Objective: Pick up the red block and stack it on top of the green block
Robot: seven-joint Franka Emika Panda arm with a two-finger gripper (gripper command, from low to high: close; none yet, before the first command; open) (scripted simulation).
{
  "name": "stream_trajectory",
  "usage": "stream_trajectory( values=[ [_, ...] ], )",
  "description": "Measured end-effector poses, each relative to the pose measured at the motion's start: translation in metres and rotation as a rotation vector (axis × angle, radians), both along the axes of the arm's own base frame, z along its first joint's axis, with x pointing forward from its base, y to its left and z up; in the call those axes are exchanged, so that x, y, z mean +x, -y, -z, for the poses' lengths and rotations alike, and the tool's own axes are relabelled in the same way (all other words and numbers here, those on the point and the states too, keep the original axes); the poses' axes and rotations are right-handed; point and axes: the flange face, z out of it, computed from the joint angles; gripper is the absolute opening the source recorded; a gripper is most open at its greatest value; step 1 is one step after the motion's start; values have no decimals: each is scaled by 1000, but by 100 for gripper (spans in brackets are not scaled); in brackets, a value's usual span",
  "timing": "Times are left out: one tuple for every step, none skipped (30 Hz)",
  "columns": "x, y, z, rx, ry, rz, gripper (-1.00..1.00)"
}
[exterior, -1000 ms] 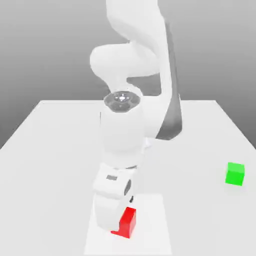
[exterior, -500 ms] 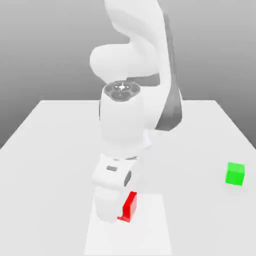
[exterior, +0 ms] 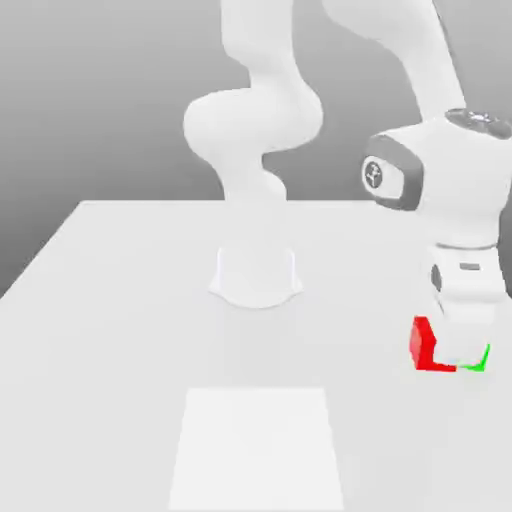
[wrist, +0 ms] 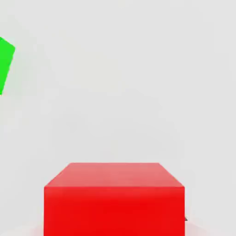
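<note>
The red block [exterior: 424,345] hangs at the tip of my gripper [exterior: 448,348] at the exterior view's right, just above the table, with the gripper shut on it. The white hand covers part of the block. A sliver of the green block [exterior: 479,359] shows past the hand's other side, low on the table and close to the red one. In the hand view the red block [wrist: 114,198] sits large and near the camera. There the green block [wrist: 5,64] lies off to one side on the white table, not under the red block.
The arm's round white base [exterior: 256,276] stands mid-table. A lighter square patch [exterior: 257,450] marks the table's front middle. The white table [exterior: 120,300] stretches wide toward the exterior view's left, and its right edge runs close to the blocks.
The arm has swung from the front middle of the table to the exterior view's right, carrying the red block off the light patch to beside the green block.
</note>
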Motion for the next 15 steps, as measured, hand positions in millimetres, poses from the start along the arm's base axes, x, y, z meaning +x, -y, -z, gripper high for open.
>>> stream_trajectory(
  values=[
    [-13,-13,-1,0,0,-19,-100],
    [-26,-24,-3,-1,1,-38,-100],
    [-39,-36,-4,-1,1,-57,-100],
    [-53,-46,-6,-1,1,-75,-100],
    [-67,-56,-7,-2,2,-93,-100],
    [-81,-65,-9,-3,3,-111,-100],
    [-91,-72,-8,-3,4,-122,-100],
    [-95,-74,-1,-4,4,-123,-100],
    [-96,-76,7,-4,4,-123,-100],
    [-96,-76,18,-4,5,-120,-100],
    [-94,-75,28,-4,5,-114,-100],
    [-94,-74,39,-4,5,-112,-100],
    [-94,-73,49,-4,5,-112,100],
    [-94,-73,49,-4,5,-112,100],
    [-94,-73,49,-4,5,-112,100]
  ],
)
